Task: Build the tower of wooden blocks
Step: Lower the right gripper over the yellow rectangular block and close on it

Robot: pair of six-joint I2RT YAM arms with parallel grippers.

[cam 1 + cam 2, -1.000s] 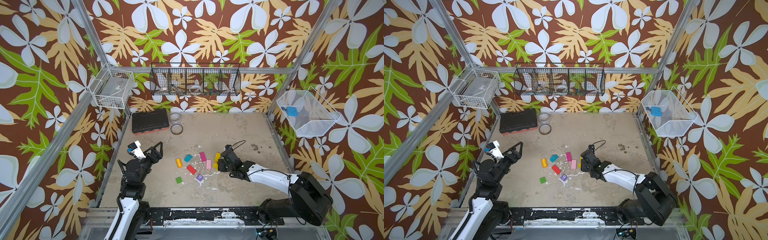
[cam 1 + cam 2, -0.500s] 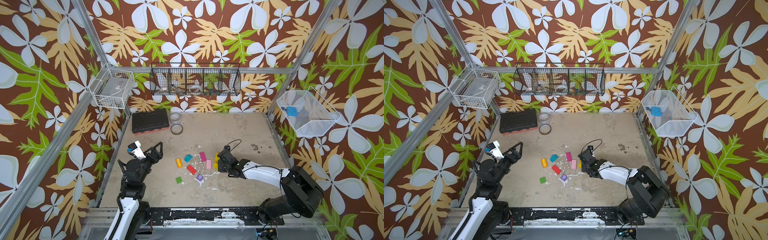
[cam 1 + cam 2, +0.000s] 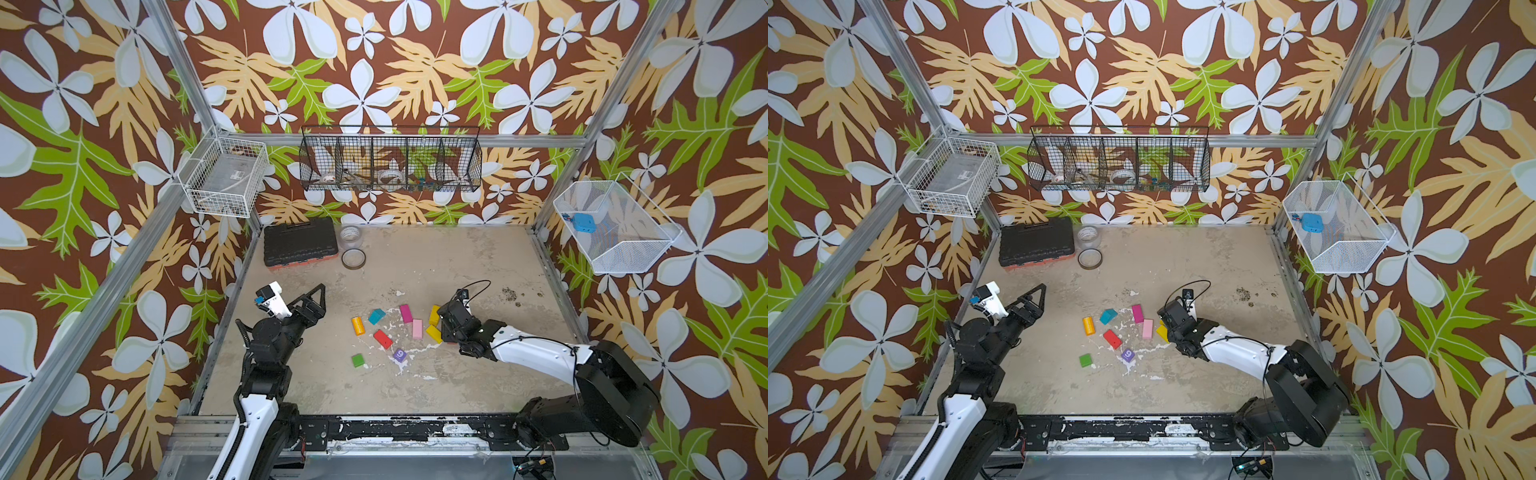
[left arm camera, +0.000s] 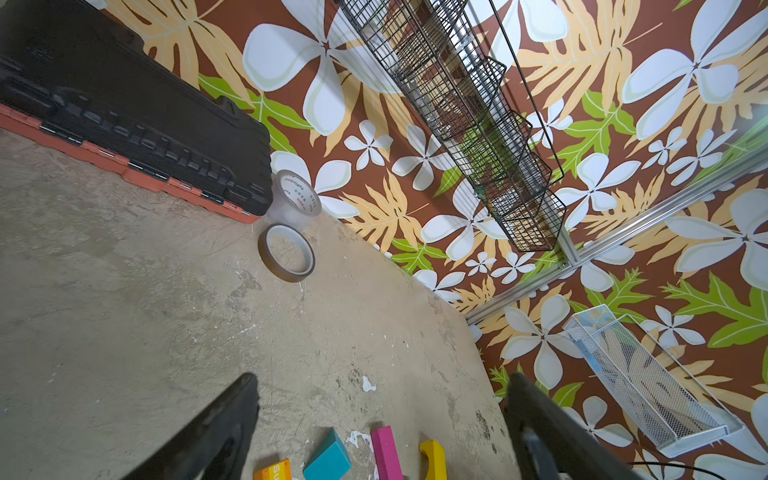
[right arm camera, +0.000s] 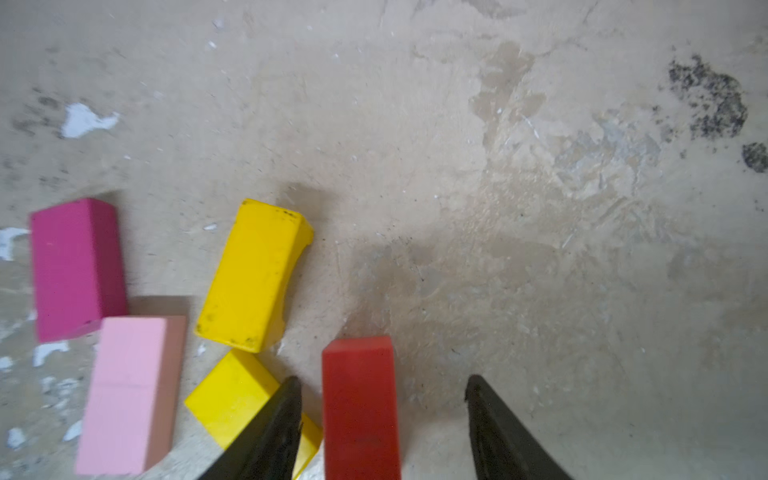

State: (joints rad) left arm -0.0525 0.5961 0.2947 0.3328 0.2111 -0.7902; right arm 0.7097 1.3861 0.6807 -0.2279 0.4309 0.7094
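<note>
Wood blocks lie singly on the floor in both top views: an orange cylinder (image 3: 357,325), teal (image 3: 376,316), magenta (image 3: 406,313), pink (image 3: 417,328), a red brick (image 3: 382,338), a purple cube (image 3: 399,354) and a green one (image 3: 358,360). No tower stands in any view. My right gripper (image 3: 446,324) is low over two yellow blocks (image 5: 253,274). In the right wrist view it (image 5: 382,378) is open, and a second red brick (image 5: 359,407) lies between its fingers with a gap on each side. My left gripper (image 4: 382,378) hangs open and empty, left of the blocks.
A black toolbox (image 3: 299,245), a roll of clear tape (image 3: 351,237) and a tape ring (image 3: 353,258) sit at the back left. Wire baskets hang on the left (image 3: 226,183), back (image 3: 390,162) and right (image 3: 615,226) walls. Metal frame rails edge the floor.
My right gripper has slid a little right at about the same height, uncovering more of the yellow blocks. The left arm has not moved.
</note>
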